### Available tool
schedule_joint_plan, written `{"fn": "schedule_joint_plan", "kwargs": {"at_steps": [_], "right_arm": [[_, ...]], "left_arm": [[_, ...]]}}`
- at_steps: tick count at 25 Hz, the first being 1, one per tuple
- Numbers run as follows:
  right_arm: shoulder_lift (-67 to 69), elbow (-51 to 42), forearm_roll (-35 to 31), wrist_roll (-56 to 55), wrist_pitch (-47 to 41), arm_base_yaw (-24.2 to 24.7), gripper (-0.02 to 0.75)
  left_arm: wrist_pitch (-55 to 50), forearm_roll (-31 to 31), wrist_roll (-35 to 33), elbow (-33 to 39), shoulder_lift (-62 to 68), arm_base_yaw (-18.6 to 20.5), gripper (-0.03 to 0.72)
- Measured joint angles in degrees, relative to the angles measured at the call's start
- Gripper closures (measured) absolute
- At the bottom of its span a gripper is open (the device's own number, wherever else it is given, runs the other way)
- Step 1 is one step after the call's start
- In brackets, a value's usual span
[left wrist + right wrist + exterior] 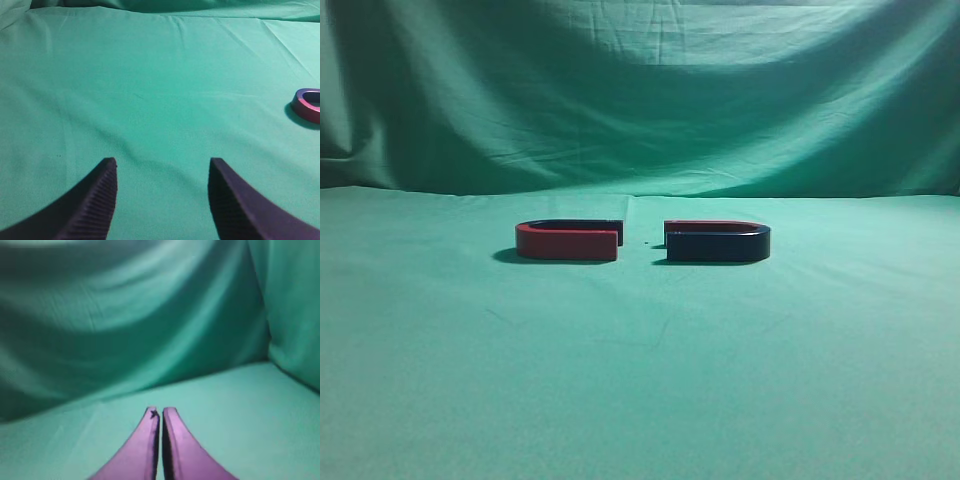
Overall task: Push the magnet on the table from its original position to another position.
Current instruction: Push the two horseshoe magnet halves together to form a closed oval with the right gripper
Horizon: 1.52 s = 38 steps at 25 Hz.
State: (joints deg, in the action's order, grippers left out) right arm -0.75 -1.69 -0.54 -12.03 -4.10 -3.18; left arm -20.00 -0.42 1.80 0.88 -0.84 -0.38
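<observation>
The magnet (717,243) lies flat on the table (640,380), right of centre, with its dark navy arm toward the camera and a red arm behind. Its open end faces left. Neither gripper shows in the exterior view. In the left wrist view my left gripper (163,165) is open and empty above bare green cloth. In the right wrist view my right gripper (160,411) is shut with nothing between its fingers, and it faces the backdrop. No magnet shows in that view.
A matching U-shaped magnet (568,241) with a red arm toward the camera lies just left of the task magnet, open ends facing across a small gap. Its reddish curved end shows at the right edge of the left wrist view (307,104). A wrinkled green backdrop (640,90) hangs behind.
</observation>
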Motion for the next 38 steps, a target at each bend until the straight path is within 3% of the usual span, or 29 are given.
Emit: {"fn": "schedule_joint_plan", "kwargs": {"at_steps": [3,6,14,21,26,30,38], "right_arm": [[0.00,0.17,-0.51,-0.38,9.04,0.00,0.738],[0.71,4.82,-0.01,-0.38,4.10,0.00,0.738],[25.62,26.26,-0.93,0.39,-27.17,0.00,0.738],[49.02,43.56,-1.41,8.04,-45.04,0.00,0.738],[63.02,52.84,-11.16,16.89,-54.92,-0.20,0.738],[71.98,55.05,-16.50,21.26,-54.54,-4.70,0.738],[88.79,64.07,-15.65,18.15,-50.31,-15.47,0.738]], "left_arm": [[0.00,0.00,0.00,0.00,0.00,0.00,0.316],[0.00,0.00,0.00,0.00,0.00,0.00,0.316],[0.00,0.00,0.00,0.00,0.00,0.00,0.316],[0.00,0.00,0.00,0.00,0.00,0.00,0.316],[0.00,0.00,0.00,0.00,0.00,0.00,0.316],[0.00,0.00,0.00,0.00,0.00,0.00,0.316],[0.00,0.00,0.00,0.00,0.00,0.00,0.316]]}}
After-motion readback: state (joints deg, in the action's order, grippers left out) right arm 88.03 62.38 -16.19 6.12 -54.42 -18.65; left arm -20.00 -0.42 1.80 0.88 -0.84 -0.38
